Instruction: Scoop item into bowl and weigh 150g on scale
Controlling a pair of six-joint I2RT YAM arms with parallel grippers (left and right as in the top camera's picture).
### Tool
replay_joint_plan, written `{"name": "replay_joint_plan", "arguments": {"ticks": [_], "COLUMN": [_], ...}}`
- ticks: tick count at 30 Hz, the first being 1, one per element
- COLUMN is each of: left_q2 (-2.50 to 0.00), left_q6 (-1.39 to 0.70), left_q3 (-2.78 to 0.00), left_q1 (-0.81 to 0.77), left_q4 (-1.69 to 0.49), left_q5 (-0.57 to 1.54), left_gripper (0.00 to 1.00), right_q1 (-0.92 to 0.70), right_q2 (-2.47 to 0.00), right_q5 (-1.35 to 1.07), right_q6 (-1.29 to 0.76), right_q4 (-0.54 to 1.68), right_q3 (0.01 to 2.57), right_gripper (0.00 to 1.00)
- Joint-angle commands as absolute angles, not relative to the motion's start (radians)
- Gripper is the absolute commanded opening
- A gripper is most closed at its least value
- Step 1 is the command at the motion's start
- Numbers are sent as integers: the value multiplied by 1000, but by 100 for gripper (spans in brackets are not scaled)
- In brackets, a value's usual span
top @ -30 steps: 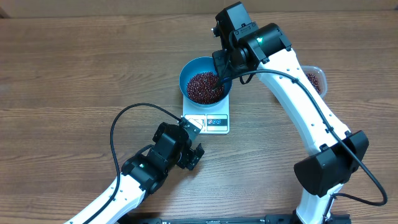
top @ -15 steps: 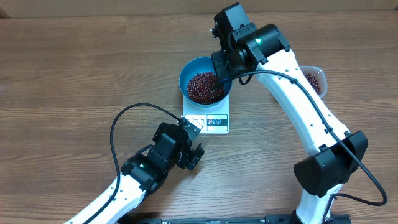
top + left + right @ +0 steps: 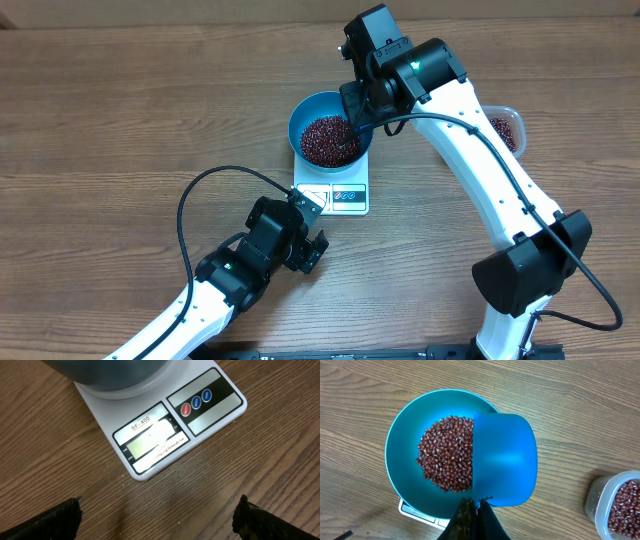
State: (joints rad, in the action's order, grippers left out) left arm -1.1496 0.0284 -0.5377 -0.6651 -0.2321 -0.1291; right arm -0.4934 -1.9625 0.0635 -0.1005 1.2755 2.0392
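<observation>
Bowl (image 3: pixel 297 125), holding the beans (image 3: pixel 322 140), sits on the scale (image 3: pixel 335 197). Right pincer (image 3: pixel 474 510), clamped on the scoop (image 3: pixel 504 460), is above the scale. Left pincer (image 3: pixel 310 240), fingers apart, is just in front of the scale.

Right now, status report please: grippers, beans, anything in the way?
Left gripper open, near scale. Right gripper shut on scoop over bowl. Beans in bowl, on scale. Nothing blocking.

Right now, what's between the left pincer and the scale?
Just bare wooden table. The left wrist view shows it between the open left pincer and the scale.
</observation>
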Motion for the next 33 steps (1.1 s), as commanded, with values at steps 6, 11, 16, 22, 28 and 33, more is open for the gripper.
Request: {"name": "replay_joint_plan", "arguments": {"ticks": [6,11,16,22,28,33], "left_q2": [-1150,-1150,-1150,-1150,-1150,-1150], "left_q6": [22,22,22,22,22,22], "left_q3": [-561,-561,-561,-561,-561,-561], "left_q1": [-661,-661,-661,-661,-661,-661], "left_q4": [-231,-231,-231,-232,-231,-231], "left_q5": [-141,-141,-141,-141,-141,-141], "left_gripper": [100,100,100,100,100,100], "right_q1": [-500,-500,-501,-507,-509,-509], "right_q2": [-1928,-1928,-1928,-1928,-1928,-1928], "right_q5": [70,70,57,86,89,85], "right_q6": [-105,-105,-105,-106,-101,-105], "right_q4": [1269,1269,1274,1277,1280,1280], "right_q3": [2069,2069,2069,2069,2069,2069], "right_gripper": [4,4,4,4,4,4]}}
